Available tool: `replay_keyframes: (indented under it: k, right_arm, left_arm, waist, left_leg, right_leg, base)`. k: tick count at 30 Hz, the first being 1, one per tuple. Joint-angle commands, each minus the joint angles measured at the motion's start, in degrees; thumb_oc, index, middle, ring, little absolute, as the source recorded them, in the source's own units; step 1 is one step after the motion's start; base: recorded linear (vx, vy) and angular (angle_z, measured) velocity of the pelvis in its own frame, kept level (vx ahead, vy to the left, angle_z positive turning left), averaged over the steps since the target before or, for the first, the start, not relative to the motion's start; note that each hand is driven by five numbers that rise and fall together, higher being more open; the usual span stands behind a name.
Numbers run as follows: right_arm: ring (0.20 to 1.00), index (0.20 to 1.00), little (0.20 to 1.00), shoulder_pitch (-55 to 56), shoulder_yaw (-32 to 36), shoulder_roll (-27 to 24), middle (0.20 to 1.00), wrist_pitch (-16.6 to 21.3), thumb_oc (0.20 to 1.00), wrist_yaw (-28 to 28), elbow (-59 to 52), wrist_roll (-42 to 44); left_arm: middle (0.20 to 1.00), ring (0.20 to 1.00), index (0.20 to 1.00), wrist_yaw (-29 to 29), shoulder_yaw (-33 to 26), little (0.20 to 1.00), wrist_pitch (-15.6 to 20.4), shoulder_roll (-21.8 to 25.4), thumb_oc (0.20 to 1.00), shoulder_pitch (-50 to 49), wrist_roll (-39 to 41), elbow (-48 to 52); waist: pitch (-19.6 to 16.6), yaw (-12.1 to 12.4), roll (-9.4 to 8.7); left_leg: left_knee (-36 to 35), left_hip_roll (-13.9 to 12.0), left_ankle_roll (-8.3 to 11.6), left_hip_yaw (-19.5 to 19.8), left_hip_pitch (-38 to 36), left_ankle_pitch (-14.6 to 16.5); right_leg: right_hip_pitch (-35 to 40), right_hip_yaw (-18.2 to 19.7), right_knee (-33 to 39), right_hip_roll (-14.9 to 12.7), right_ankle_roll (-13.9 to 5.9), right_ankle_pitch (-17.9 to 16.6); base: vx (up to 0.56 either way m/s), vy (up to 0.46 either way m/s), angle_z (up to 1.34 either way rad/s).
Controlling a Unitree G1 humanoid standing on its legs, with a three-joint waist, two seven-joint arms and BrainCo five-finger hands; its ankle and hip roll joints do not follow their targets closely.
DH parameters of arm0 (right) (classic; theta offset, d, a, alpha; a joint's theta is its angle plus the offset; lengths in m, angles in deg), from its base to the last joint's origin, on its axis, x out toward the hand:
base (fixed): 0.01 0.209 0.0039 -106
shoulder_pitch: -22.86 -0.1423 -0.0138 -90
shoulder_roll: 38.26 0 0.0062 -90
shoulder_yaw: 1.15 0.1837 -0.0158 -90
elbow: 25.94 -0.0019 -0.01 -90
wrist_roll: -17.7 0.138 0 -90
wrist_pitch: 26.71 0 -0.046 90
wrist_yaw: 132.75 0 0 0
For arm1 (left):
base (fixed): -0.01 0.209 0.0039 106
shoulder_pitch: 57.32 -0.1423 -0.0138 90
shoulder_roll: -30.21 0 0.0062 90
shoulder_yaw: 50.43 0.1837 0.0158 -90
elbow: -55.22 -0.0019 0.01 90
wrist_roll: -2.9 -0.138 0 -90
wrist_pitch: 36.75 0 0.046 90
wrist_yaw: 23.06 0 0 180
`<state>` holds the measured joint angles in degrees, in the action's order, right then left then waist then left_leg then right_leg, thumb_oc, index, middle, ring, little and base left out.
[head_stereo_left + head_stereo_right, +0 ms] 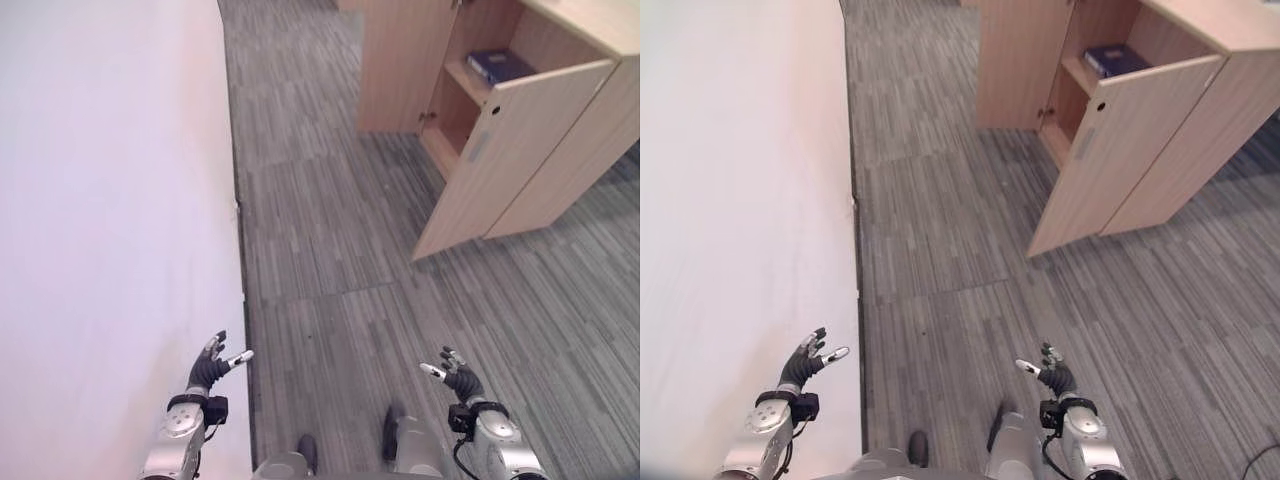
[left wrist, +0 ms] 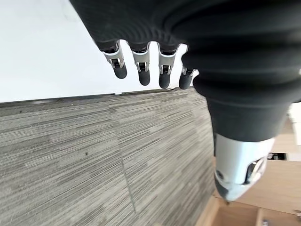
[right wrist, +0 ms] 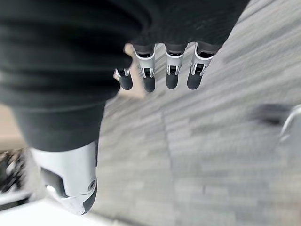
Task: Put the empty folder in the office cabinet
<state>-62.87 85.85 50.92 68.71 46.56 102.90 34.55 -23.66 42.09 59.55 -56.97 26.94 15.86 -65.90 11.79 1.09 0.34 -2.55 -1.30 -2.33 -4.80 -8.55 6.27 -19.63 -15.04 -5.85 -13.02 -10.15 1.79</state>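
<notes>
Blue folder (image 1: 499,66) shelved, hands (image 1: 461,380) far below.

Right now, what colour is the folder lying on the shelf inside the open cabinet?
The folder is dark blue; it shows best in the left eye view, on the cabinet shelf.

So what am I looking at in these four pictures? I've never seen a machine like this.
It is a walking robot with two arms. The two wide pictures come from cameras in its head, looking down: its left hand is beside a white wall, its right hand over grey carpet. The two close pictures come from a camera on each wrist, looking along the fingers. Both hands are open and hold nothing. Ahead stands a wooden cabinet with its door open and a blue folder on the shelf inside.
</notes>
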Motion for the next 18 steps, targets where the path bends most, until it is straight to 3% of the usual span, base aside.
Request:
replay_keyframes:
  k: [1, 3, 4, 6, 7, 8, 9, 12, 14, 15, 16, 17, 18]
  right_arm:
    - [1.0, 1.0, 1.0, -2.5, 3.2, -2.5, 1.0, 1.5, 1.0, -1.0, -1.8, 0.6]
    - [1.0, 1.0, 1.0, -1.7, 3.2, -2.5, 1.0, 1.7, 1.0, -0.9, -1.9, 1.0]
    - [1.0, 1.0, 1.0, -0.8, 3.8, -3.3, 1.0, 1.7, 1.0, -0.6, -1.2, 1.5]
    - [1.0, 1.0, 1.0, -0.9, 3.7, -3.6, 1.0, 1.5, 1.0, -0.5, -1.0, 1.4]
    - [1.0, 1.0, 1.0, -1.0, 3.5, -3.9, 1.0, 1.8, 1.0, -0.4, -0.7, 1.8]
    - [1.0, 1.0, 1.0, -1.4, 3.6, -4.8, 1.0, 2.0, 1.0, -0.6, -1.3, 2.7]
    - [1.0, 1.0, 1.0, -1.5, 3.6, -4.8, 1.0, 2.0, 1.0, -0.6, -1.3, 2.7]
    - [1.0, 1.0, 1.0, -2.0, 3.8, -5.7, 1.0, 1.9, 1.0, -1.2, -2.1, 3.7]
    - [1.0, 1.0, 1.0, -2.6, 3.6, -6.3, 1.0, 1.9, 1.0, -1.4, -2.2, 4.1]
    - [1.0, 1.0, 1.0, -2.6, 3.6, -6.3, 1.0, 1.9, 1.0, -1.4, -2.2, 4.1]
    - [1.0, 1.0, 1.0, -2.5, 3.6, -6.3, 1.0, 1.9, 1.0, -1.3, -2.3, 4.1]
    - [1.0, 1.0, 1.0, -2.2, 3.6, -6.6, 1.0, 2.2, 1.0, -1.2, -2.3, 4.2]
    - [1.0, 1.0, 1.0, -2.2, 3.6, -6.6, 1.0, 2.2, 1.0, -1.2, -2.3, 4.2]
  left_arm:
    - [1.0, 1.0, 1.0, 0.5, 0.6, 1.0, 2.3, 3.6, 1.0, 1.3, -1.9, 3.5]
    - [1.0, 1.0, 1.0, 0.4, 0.7, 1.0, 2.3, 3.4, 1.0, 1.1, -1.9, 3.2]
    - [1.0, 1.0, 1.0, 0.3, 0.7, 1.0, 2.4, 3.1, 1.0, 0.8, -1.7, 3.0]
    - [1.0, 1.0, 1.0, 0.5, 1.0, 1.0, 2.4, 3.0, 1.0, 0.7, -1.5, 3.3]
    - [1.0, 1.0, 1.0, 0.6, 1.1, 1.0, 2.4, 2.6, 1.0, 0.5, -1.1, 3.6]
    - [1.0, 1.0, 1.0, 0.5, 1.7, 1.0, 1.9, 2.2, 1.0, 1.2, 0.6, 3.4]
    - [1.0, 1.0, 1.0, 0.5, 1.6, 1.0, 1.9, 2.2, 1.0, 1.3, 0.6, 3.3]
    - [1.0, 1.0, 1.0, 0.0, 2.6, 1.0, 2.2, 1.8, 1.0, 2.6, 1.6, 3.3]
    - [1.0, 1.0, 1.0, 0.1, 3.2, 1.0, 2.1, 1.2, 1.0, 3.0, 2.2, 3.2]
    - [1.0, 1.0, 1.0, 0.1, 3.2, 1.0, 2.1, 1.2, 1.0, 3.1, 2.2, 3.2]
    - [1.0, 1.0, 1.0, 0.2, 3.4, 1.0, 2.2, 1.2, 1.0, 2.9, 2.3, 3.3]
    - [1.0, 1.0, 1.0, 0.4, 4.1, 1.0, 2.2, 0.9, 1.0, 2.8, 1.8, 3.2]
    - [1.0, 1.0, 1.0, 0.3, 4.2, 1.0, 2.2, 0.9, 1.0, 2.8, 1.8, 3.2]
  waist:
    - [-0.1, -0.9, 0.81]
    - [-0.6, -1.5, 0.91]
    - [-1.5, -2.8, 2.39]
    - [-1.7, -3.1, 2.57]
    - [-1.7, -3.3, 3.3]
    - [-0.1, -3.3, 3.23]
    - [-0.2, -3.5, 3.03]
    - [2.0, -2.9, 1.33]
    - [3.0, -1.5, 1.16]
    - [2.9, -1.4, 1.04]
    - [2.8, -1.2, 1.28]
    - [2.9, -0.8, 2.0]
    - [2.8, -0.7, 1.94]
  left_leg:
    - [-2.5, -2.2, 5.92, -0.2, -5.4, 1.6]
    - [-2.4, -2.7, 6.32, -0.1, -6.5, 2.0]
    - [0.4, -5.3, 7.51, -0.5, -8.1, 3.0]
    - [2.7, -5.9, 7.68, -0.3, -6.7, 2.1]
    - [7.4, -7.1, 8.41, -0.6, -5.2, -0.1]
    - [22.3, -8.3, 9.12, 1.0, 0.7, -6.4]
    - [22.4, -8.0, 9.1, 1.3, 1.2, -6.6]
    - [35.2, -8.5, 8.03, 1.6, 8.1, -9.9]
    - [32.5, -10.3, 7.43, 1.5, 13.8, -9.4]
    - [32.2, -10.2, 7.37, 1.3, 13.8, -9.7]
    - [29.6, -10.8, 7.5, 1.2, 13.8, -10.3]
    - [20.8, -12.6, 8.55, 2.4, 14.8, -11.7]
    - [20.3, -12.5, 8.52, 2.3, 14.7, -12.1]
  right_leg:
    - [8.8, -6.3, 1.9, 0.9, -0.69, -7.2]
    - [9.8, -5.5, 2.0, 1.1, 0.11, -7.8]
    - [9.5, -2.6, -0.9, 3.1, 1.42, -6.5]
    - [9.9, -2.7, -0.7, 3.2, 2.06, -6.1]
    - [11.0, -2.2, -0.3, 4.4, 3.18, -5.2]
    - [13.6, -0.7, -0.3, 6.4, 5.79, -3.0]
    - [13.4, -0.9, -0.1, 6.1, 5.83, -3.2]
    - [16.9, 1.0, 0.3, 6.7, 8.49, -0.4]
    - [21.0, 4.9, 0.5, 7.2, 8.18, 2.4]
    - [20.9, 5.0, 0.6, 7.0, 8.17, 2.2]
    - [21.4, 5.5, 0.7, 7.1, 8.01, 2.4]
    - [23.9, 7.9, 1.3, 7.1, 6.73, 3.8]
    - [23.8, 8.0, 1.4, 7.1, 6.74, 3.6]
  base:
    - [0.43, -0.206, 0.28]
    - [0.46, -0.187, 0.2]
    - [0.4, -0.154, 0.25]
    - [0.27, -0.14, 0.19]
    - [0.27, -0.288, -0.22]
    - [0.26, -0.287, -0.32]
    - [0.22, -0.281, -0.35]
    - [0.22, -0.156, -0.32]
    - [0.42, 0.029, -0.58]
    - [0.33, 0.088, -0.76]
    - [0.39, 0.196, -0.73]
    - [0.39, 0.195, -0.86]
    - [0.56, 0.342, -1.03]
